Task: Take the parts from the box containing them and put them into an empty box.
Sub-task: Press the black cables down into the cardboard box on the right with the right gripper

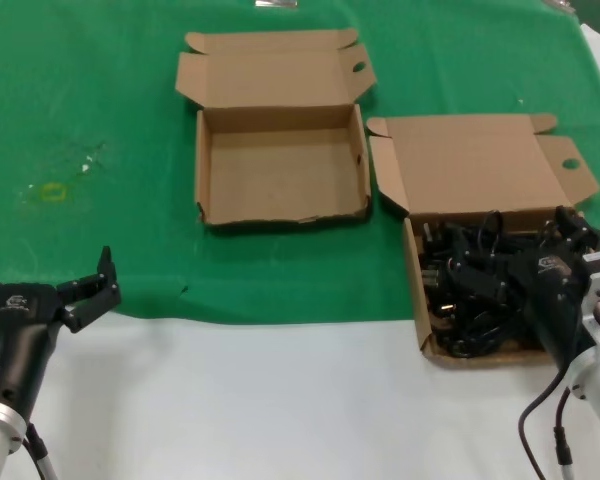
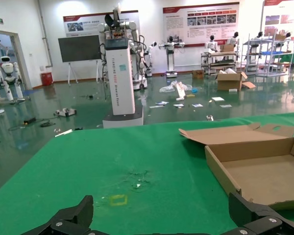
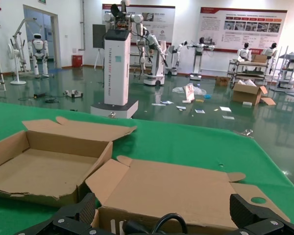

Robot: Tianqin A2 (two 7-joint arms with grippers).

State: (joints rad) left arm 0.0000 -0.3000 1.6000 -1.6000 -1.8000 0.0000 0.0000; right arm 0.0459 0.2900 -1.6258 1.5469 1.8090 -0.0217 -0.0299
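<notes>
Black looped cords (image 1: pixel 475 285) are heaped in the cardboard box (image 1: pixel 416 290) at the right of the green cloth (image 1: pixel 100 120), its lid (image 1: pixel 470 160) folded back. Just left of it and slightly farther back, the empty box (image 1: pixel 206 170) is seen with its lid open. The right gripper (image 1: pixel 570 235) is lowered over the cords with fingers spread apart, while the left gripper (image 1: pixel 45 275) is held open near the table's front edge, well apart from both boxes.
</notes>
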